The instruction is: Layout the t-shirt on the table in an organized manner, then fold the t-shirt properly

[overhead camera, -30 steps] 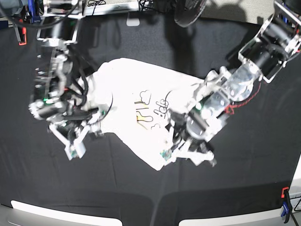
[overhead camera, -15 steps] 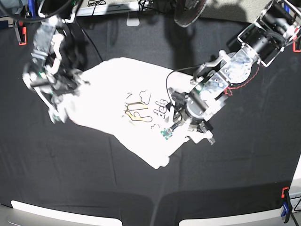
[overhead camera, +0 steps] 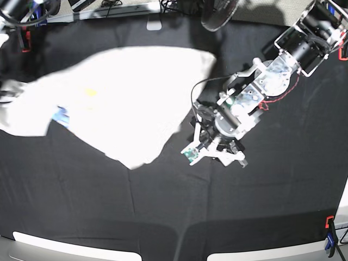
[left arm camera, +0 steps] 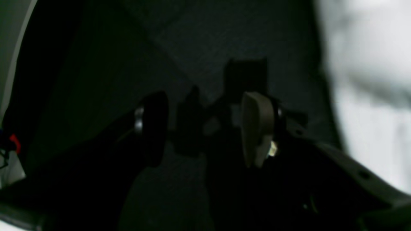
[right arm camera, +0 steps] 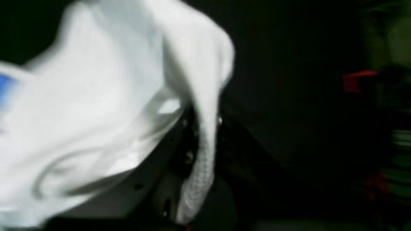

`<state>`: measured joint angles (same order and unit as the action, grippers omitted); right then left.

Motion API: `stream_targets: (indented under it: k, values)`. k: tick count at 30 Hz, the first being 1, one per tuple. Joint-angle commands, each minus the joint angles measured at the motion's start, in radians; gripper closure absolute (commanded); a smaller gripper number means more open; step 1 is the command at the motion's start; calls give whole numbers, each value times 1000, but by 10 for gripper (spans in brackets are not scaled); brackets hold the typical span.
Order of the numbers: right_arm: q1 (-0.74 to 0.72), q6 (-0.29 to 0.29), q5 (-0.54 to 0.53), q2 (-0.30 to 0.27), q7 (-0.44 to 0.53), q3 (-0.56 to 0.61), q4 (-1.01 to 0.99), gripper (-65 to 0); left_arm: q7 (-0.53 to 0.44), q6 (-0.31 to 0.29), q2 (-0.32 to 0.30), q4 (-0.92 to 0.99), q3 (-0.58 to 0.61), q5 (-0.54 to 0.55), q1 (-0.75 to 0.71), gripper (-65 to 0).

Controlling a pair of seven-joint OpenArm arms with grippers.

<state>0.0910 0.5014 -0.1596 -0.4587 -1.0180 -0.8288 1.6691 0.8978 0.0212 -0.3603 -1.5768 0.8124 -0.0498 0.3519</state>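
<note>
The white t-shirt (overhead camera: 125, 92) is stretched in the air across the left half of the black table (overhead camera: 272, 206), its left end at the frame's left edge. My right gripper (right arm camera: 202, 125) is shut on a fold of the t-shirt (right arm camera: 96, 112), which drapes to the left of the jaws. In the base view this gripper is hidden behind the cloth at the far left. My left gripper (overhead camera: 209, 149) is open and empty over bare table, just right of the shirt's lower corner. In the left wrist view it (left arm camera: 205, 128) is partly open, with the shirt (left arm camera: 369, 96) blurred at right.
A red clamp (overhead camera: 24, 41) sits at the table's far left edge, and an orange-and-blue clamp (overhead camera: 329, 225) at the near right. A small white object (overhead camera: 154, 24) and cables lie at the back edge. Pale panels (overhead camera: 70, 247) line the front edge.
The right arm has swept up and to the left, dragging the shirt with it. The shirt has left the left gripper, which now stands open over bare table. Only patches of the print still show.
</note>
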Motion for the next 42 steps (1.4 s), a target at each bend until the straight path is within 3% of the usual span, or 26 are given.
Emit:
stream_targets:
  k: [1, 6, 10, 12, 20, 24, 26, 29, 34, 39, 42]
  values:
    - [-10, -2, -22, -35, 14, -29, 18, 0, -12, 16, 3, -14, -6, -3, 21, -339]
    - [-10, -1, -61, -54, 7, -113, 18, 0, -9, 16, 11, -14, -6, 83, 13, -339]
    - [-10, -1, -41, -55, 9, -135, 18, -236, -11, 13, 32, -14, -6, 129, 10, -340]
    - [-10, -1, -23, -57, 12, -140, 18, -284, -23, 13, 36, -14, -6, 124, 11, -340]
    - [-10, -12, 52, -57, 47, -141, 18, -284, -115, 13, 40, -13, -6, 201, 11, -339]
    - [-10, -132, 195, -63, 142, -177, 18, -284, -114, 12, 65, -13, -6, 215, 10, -339]
    - [-10, -162, 202, -80, 143, -214, 18, -284, -114, -3, 77, -13, -6, 236, 11, -339]
    - [-10, -161, 141, -114, 126, -268, 18, -284, -122, -48, 87, -13, -6, 237, 11, -339]
    - [-10, -159, 33, -146, 109, -328, 18, -284, -121, -49, 116, 3, -6, 269, 10, -339]
    - [-10, -148, -57, -150, 75, -330, 18, -284, -121, -52, 184, 65, -6, 261, 11, -339]
    - [-10, -15, -188, -150, 25, -330, 18, -284, -121, -51, 237, 93, -6, 261, 11, -339]
